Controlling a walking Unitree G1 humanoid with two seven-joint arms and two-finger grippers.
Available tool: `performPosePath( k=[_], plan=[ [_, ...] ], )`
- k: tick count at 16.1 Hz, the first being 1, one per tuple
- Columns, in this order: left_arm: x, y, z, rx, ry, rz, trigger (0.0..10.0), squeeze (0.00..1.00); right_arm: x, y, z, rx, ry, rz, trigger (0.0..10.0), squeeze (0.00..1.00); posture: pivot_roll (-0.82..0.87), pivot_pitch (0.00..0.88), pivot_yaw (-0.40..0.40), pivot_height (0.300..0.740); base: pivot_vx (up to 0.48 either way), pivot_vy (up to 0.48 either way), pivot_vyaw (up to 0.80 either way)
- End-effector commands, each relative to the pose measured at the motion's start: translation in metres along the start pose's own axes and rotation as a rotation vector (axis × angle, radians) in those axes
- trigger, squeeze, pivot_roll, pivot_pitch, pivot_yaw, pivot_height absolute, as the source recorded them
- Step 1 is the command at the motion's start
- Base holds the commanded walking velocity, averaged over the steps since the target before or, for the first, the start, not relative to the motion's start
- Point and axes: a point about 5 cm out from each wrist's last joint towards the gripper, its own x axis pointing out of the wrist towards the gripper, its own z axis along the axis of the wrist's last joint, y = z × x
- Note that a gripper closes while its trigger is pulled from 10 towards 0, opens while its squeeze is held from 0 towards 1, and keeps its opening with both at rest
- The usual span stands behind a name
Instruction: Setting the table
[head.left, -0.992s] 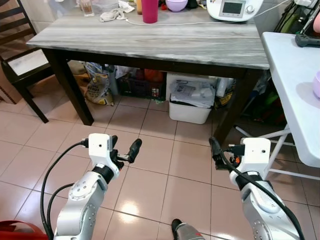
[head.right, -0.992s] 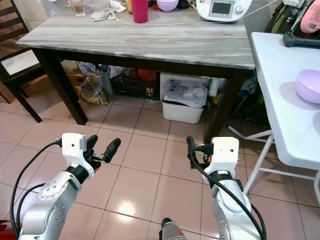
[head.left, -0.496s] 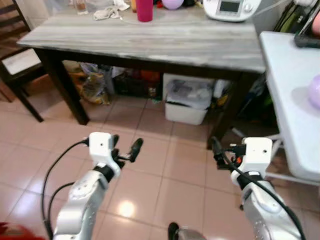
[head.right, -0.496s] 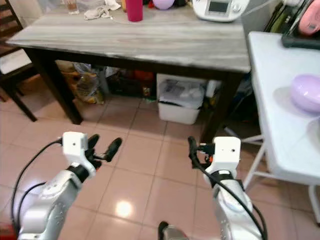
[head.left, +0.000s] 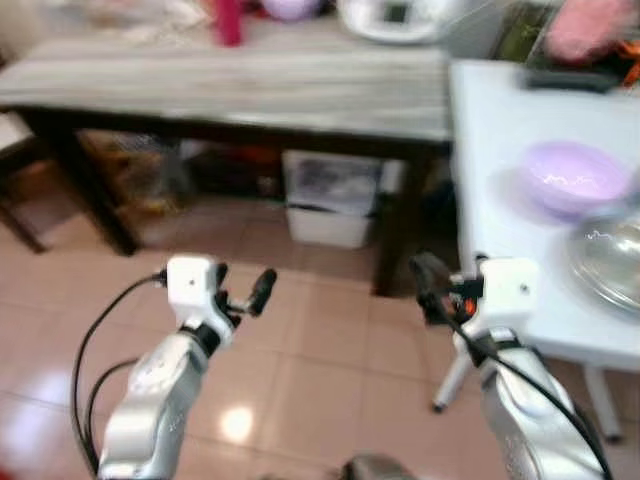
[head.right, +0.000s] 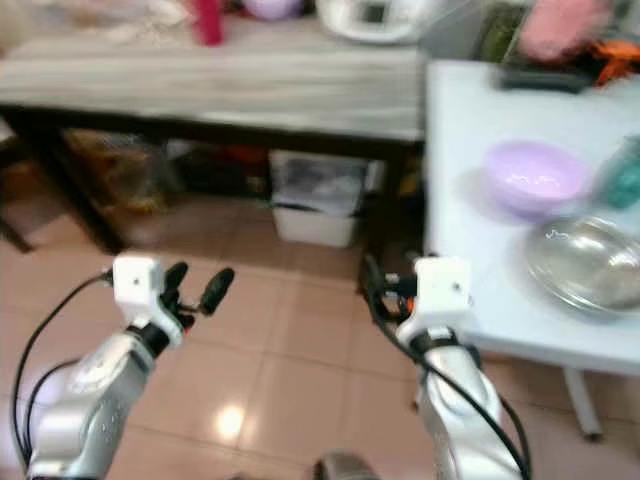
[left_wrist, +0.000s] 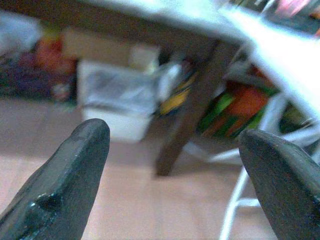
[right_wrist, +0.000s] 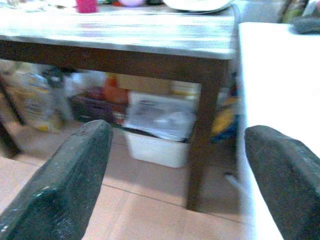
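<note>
Blurred view of pink tiled floor (head.left: 330, 350) before a grey wood-grain table (head.left: 250, 85), white bin (head.left: 325, 200) beneath. White folding table (head.right: 480, 200) alongside, bearing a lilac bowl (head.right: 533, 175) and steel bowl (head.right: 588, 262) near its front edge. No legible writing. Left gripper (left_wrist: 175, 150) and right gripper (right_wrist: 180, 155) wide open, empty, over open floor.

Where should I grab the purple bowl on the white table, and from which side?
Take the purple bowl by its near rim, one finger inside and one outside. It sits upright and open on the white table, so the right tool probably does best coming from above on the robot's side, clear of the steel bowl.
</note>
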Motion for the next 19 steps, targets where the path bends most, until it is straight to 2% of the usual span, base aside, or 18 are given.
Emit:
performPosePath(
  k=[1,7,14,16,18,19],
  plan=[
    [-0.001,0.000,0.002,-0.001,0.002,0.004,10.0,0.00,-0.001,0.001,0.010,-0.008,-0.042,0.005,10.0,0.00,-0.22,0.163,0.037,0.740,0.000,-0.424,0.00],
    [0.001,-0.008,0.005,-0.021,-0.018,-0.006,10.0,0.00,-0.004,-0.004,0.021,-0.033,-0.071,-0.012,10.0,0.00,-0.23,0.158,0.025,0.740,0.000,-0.427,0.00],
    [0.003,-0.008,0.006,-0.015,-0.016,-0.003,10.0,0.00,0.000,-0.001,0.021,-0.035,-0.070,0.007,10.0,0.00,-0.23,0.148,0.023,0.740,0.000,-0.415,-0.12],
    [0.005,-0.009,0.008,-0.021,-0.048,0.010,10.0,0.00,0.000,0.000,0.020,-0.017,-0.061,0.002,10.0,0.00,-0.23,0.147,0.024,0.740,0.000,0.000,0.00],
    [0.006,-0.009,0.010,0.018,-0.069,0.039,10.0,0.00,0.001,-0.003,0.019,0.002,-0.052,-0.012,10.0,0.00,-0.23,0.148,0.025,0.740,0.000,0.000,0.00],
    [0.007,-0.010,0.011,-0.002,-0.075,0.026,10.0,0.00,0.002,-0.003,0.019,0.000,-0.049,-0.016,10.0,0.00,-0.23,0.148,0.025,0.740,0.000,0.000,0.00]
  ],
)
